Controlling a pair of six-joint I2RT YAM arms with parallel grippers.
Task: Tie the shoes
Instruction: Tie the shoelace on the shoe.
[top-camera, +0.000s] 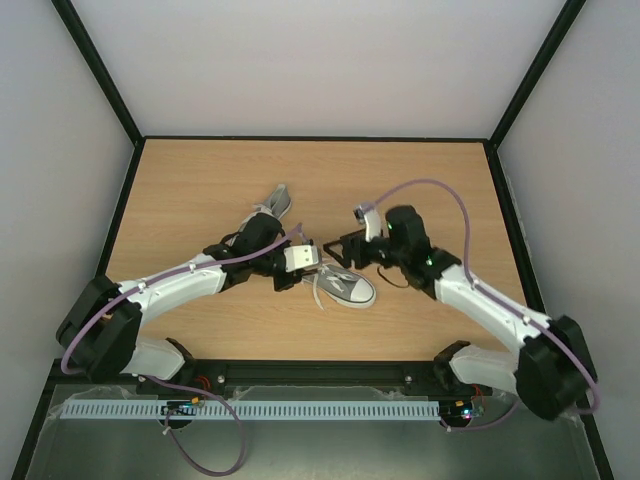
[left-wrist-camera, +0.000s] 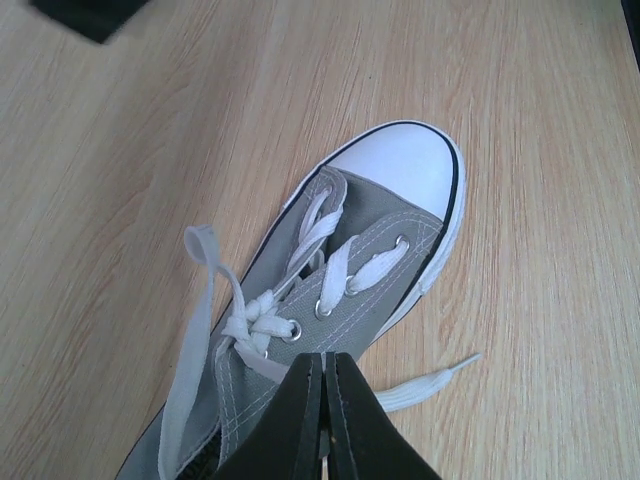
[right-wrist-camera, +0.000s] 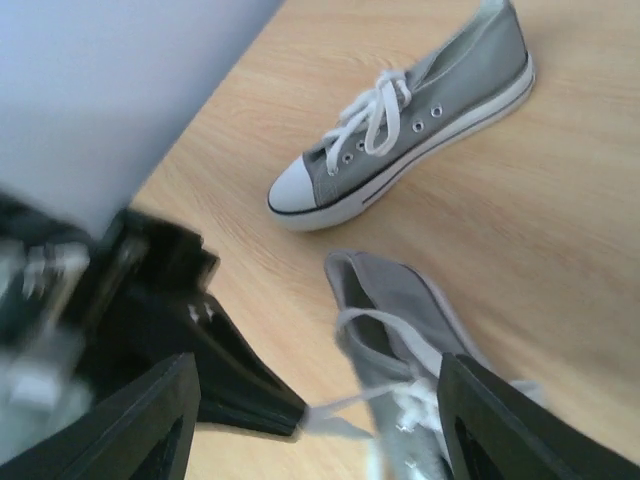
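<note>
Grey canvas sneakers, two, both on the wood surface (top-camera: 200, 190), set apart. Near shoe (top-camera: 347, 287) lies front centre between the arms, white toe cap up, laces loosely knotted with a loop flopped off to one side. Far shoe (right-wrist-camera: 400, 140) stands on its sole behind the left arm. Left end effector (left-wrist-camera: 325, 368): jaws pressed together at the near shoe's ankle side, apparently pinching a white lace (right-wrist-camera: 345, 400). Right end effector (right-wrist-camera: 318, 400): jaws wide apart, gripping nothing, just over the near shoe.

Shoe (left-wrist-camera: 380, 250) heel past lower edge.
</note>
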